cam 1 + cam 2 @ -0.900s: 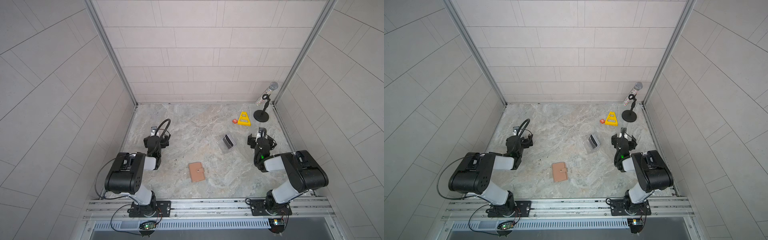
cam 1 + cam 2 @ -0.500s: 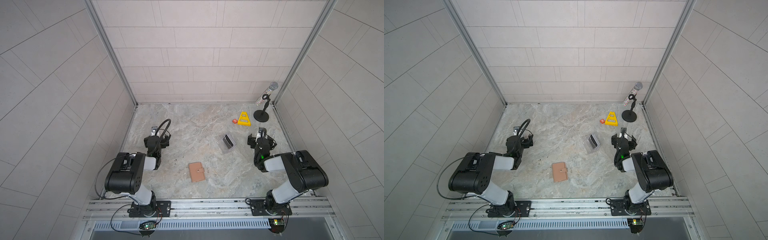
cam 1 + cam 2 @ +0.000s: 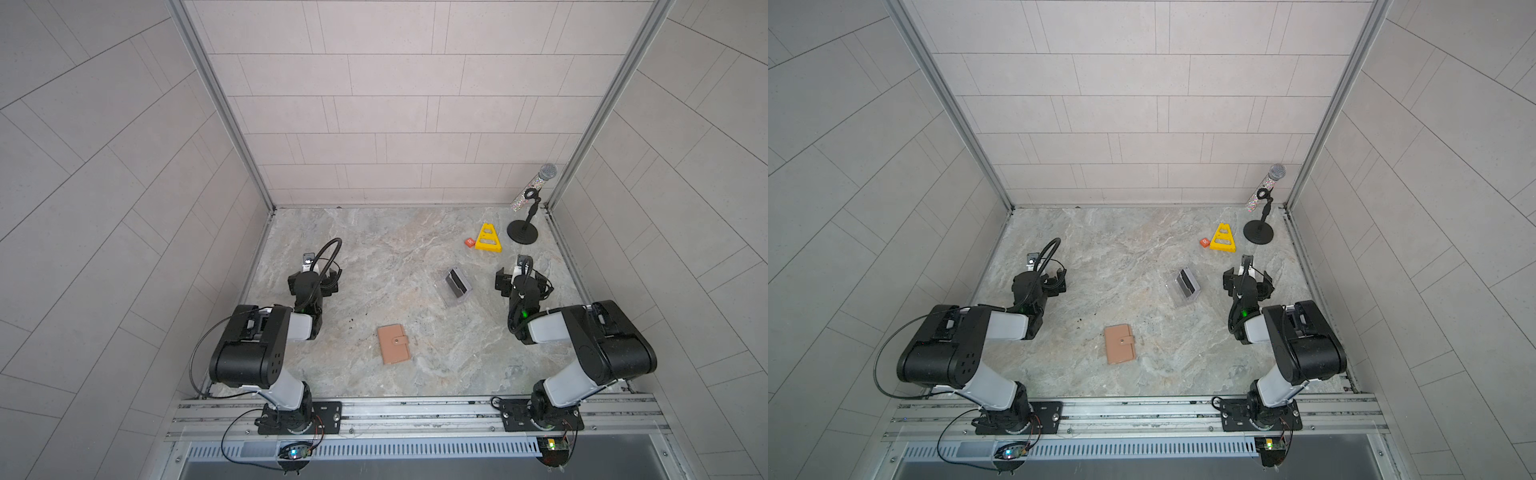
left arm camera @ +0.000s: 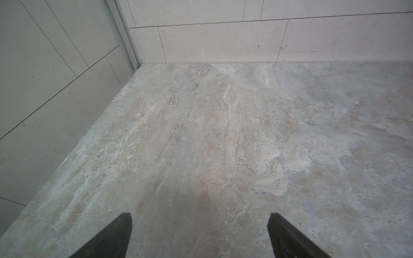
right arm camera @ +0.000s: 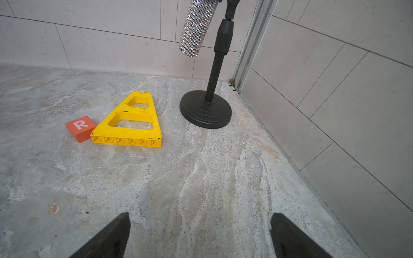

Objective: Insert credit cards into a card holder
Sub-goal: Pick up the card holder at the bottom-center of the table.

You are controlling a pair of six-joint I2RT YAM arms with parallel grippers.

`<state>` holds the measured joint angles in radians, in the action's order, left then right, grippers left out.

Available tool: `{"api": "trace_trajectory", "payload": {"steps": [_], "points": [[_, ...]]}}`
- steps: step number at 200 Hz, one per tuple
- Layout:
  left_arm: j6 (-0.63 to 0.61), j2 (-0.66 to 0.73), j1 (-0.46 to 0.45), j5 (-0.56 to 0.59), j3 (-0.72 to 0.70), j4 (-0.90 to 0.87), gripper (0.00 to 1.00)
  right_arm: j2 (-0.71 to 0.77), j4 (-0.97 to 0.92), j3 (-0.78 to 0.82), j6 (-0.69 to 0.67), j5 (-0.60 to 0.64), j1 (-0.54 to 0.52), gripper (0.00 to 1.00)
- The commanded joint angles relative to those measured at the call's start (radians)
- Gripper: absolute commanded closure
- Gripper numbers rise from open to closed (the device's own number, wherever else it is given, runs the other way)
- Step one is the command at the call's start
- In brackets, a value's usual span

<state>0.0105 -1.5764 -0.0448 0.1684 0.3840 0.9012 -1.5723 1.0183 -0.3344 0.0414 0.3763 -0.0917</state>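
Left arm and right arm sit folded low; left gripper and right gripper both show jaws spread wide.

Left half of table bare; card holder near front; clear box, yellow frame, mic stand crowd right rear.

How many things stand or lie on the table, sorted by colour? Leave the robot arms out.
Tan: 1, the card holder
Clear: 1, the plastic box
Yellow: 1, the triangular frame
Orange: 1, the block
Black: 1, the stand
Silver: 1, the microphone
Total: 6. The dark cards inside the box are too small to count.
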Motion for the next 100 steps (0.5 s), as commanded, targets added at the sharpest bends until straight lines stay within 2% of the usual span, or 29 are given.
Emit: {"api": "trace_trajectory", "payload": {"steps": [1,10,34,47,68,77,91,100], "points": [[0.032,0.044,0.008,0.079,-0.025,0.059,0.0,0.044,0.006,0.017,0.003,0.026,-0.006,0.0],[0.048,0.083,0.008,0.13,-0.03,0.028,0.0,0.069,-0.008,0.015,-0.015,0.034,-0.01,0.0],[0.097,0.231,0.005,0.266,-0.009,-0.145,0.0,0.188,-0.203,-0.038,-0.016,0.1,-0.026,0.0],[0.172,0.321,0.006,0.31,0.017,-0.305,0.0,0.25,-0.298,-0.055,0.022,0.143,-0.027,0.0],[0.23,0.448,0.003,0.209,0.071,-0.529,0.0,0.386,-0.622,-0.13,0.097,0.119,-0.027,0.0],[0.272,0.49,-0.008,0.205,0.099,-0.621,0.0,0.435,-0.727,-0.158,0.121,0.098,-0.027,0.0],[0.389,0.544,-0.029,0.209,0.147,-0.796,0.0,0.507,-0.864,-0.188,0.175,0.013,-0.027,0.0],[0.473,0.57,-0.038,0.168,0.172,-0.905,0.0,0.546,-0.922,-0.201,0.214,-0.071,-0.027,0.0]]}}
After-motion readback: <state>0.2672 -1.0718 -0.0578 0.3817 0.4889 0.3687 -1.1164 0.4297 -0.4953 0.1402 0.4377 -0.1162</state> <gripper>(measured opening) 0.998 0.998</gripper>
